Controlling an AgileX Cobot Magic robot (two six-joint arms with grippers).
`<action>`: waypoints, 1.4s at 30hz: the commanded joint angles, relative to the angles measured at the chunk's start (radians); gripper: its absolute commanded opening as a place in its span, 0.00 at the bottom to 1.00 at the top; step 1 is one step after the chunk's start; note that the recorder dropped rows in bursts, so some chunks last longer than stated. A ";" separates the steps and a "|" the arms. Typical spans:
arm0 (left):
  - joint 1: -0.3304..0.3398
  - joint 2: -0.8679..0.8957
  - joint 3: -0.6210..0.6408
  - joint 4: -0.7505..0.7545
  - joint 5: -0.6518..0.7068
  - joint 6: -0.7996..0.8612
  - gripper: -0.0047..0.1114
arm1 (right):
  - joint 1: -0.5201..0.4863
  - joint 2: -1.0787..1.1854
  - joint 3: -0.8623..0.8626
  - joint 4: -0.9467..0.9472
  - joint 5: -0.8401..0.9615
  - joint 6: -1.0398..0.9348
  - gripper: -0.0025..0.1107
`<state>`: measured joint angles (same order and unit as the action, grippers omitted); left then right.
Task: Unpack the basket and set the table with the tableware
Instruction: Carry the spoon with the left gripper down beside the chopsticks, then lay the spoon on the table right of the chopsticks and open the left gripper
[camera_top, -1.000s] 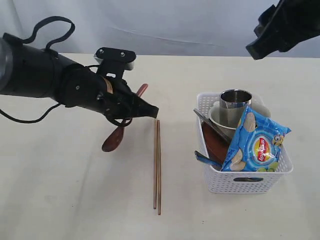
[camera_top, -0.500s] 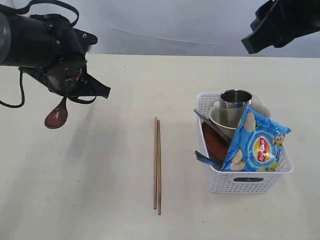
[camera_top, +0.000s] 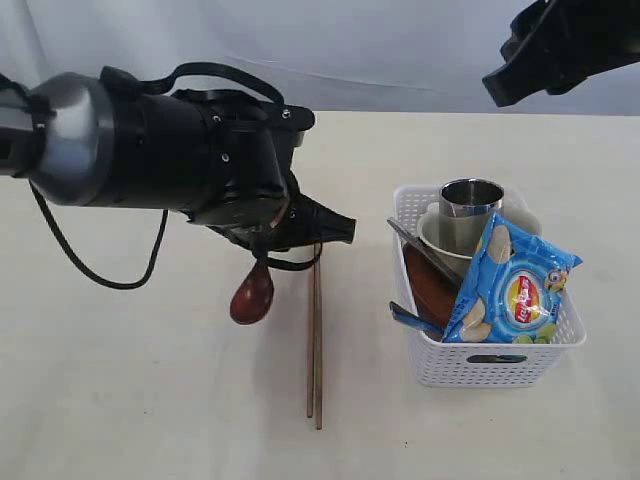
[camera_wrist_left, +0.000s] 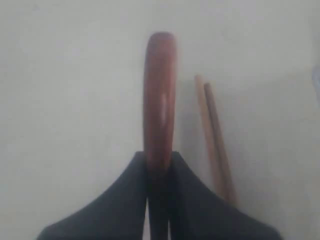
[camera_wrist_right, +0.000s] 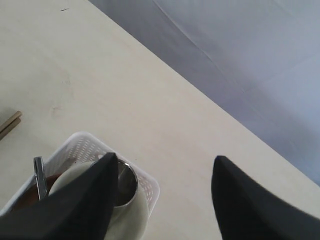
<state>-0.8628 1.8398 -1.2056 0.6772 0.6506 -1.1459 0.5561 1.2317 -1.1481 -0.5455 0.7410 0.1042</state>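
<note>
Basket (camera_top: 480, 366) holding cup (camera_top: 470, 206), bowl (camera_top: 431, 234), plate (camera_top: 430, 290), crisp packet (camera_top: 510, 285), spoon (camera_top: 252, 297) in left gripper (camera_wrist_left: 160, 166)

Tilted blue crisp packet (camera_top: 512, 285); pale grey cloth backdrop (camera_top: 380, 45) beyond.

My worktop (camera_top: 120, 400) is a wide, plain cream-beige surface, evenly lit with soft shadows. Behind its far edge hangs a pale grey-blue cloth backdrop (camera_top: 380, 50), lightly creased, filling everything I see beyond it.
</note>
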 joint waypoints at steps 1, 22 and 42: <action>-0.023 0.000 0.004 -0.051 -0.118 -0.066 0.04 | -0.006 -0.005 -0.002 0.007 -0.002 0.010 0.49; -0.056 0.130 -0.001 -0.061 -0.335 -0.103 0.04 | -0.006 -0.005 -0.002 0.022 -0.002 0.014 0.49; -0.084 0.190 -0.038 0.069 -0.261 -0.350 0.04 | -0.006 -0.005 -0.002 0.051 -0.019 0.011 0.49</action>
<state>-0.9228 2.0283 -1.2398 0.7074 0.3754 -1.4434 0.5561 1.2317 -1.1481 -0.5049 0.7342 0.1089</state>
